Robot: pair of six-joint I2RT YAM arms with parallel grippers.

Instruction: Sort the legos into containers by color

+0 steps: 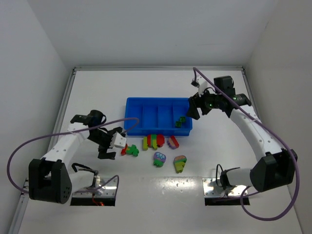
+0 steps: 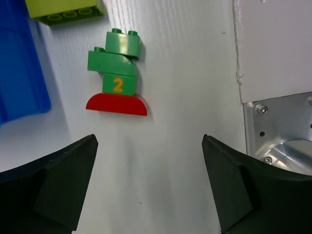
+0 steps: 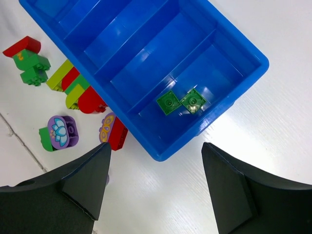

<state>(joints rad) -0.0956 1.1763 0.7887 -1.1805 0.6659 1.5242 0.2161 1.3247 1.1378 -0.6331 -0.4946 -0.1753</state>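
Observation:
The blue tray (image 1: 156, 131) lies mid-table, with two green bricks (image 1: 180, 122) in its rightmost compartment; the right wrist view shows the tray (image 3: 243, 48) and the bricks (image 3: 181, 101) too. My left gripper (image 1: 113, 143) is open and empty, just left of a green-and-red cluster (image 1: 129, 149). In the left wrist view the gripper (image 2: 149, 141) sits short of that cluster (image 2: 117, 80). My right gripper (image 1: 195, 109) is open and empty above the tray's right end, also seen from its wrist (image 3: 157, 146).
Loose in front of the tray are a yellow-green and red cluster (image 1: 152, 141), a red brick with a purple face (image 1: 173, 142), a purple flower brick (image 1: 159, 158) and a green-pink cluster (image 1: 180, 163). Metal base plates (image 1: 95, 190) sit at the near edge.

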